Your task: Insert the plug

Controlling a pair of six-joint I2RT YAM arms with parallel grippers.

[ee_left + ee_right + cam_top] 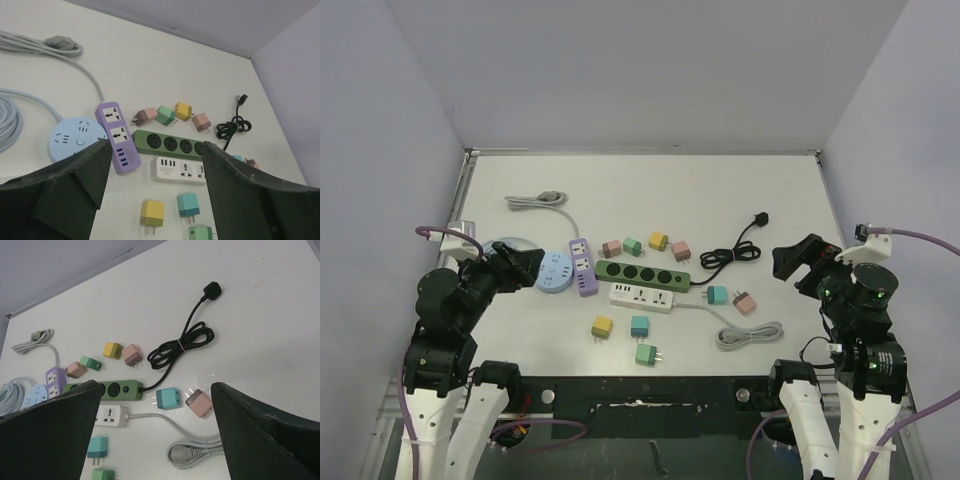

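My left end effector (523, 263), right end effector (792, 262) released, empty. Teal plug (717, 294) looks light, rigid, slick; I'd pinch flat sides, not prongs.

No word, brand or number can be read anywhere, not even on the long green plastic power strip (170, 143).

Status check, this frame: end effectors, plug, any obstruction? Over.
Left end effector open, empty, by blue round hub. Right end effector open, empty. Teal plug and others loose, none inserted. Black cable coiled between right end effector and green strip.
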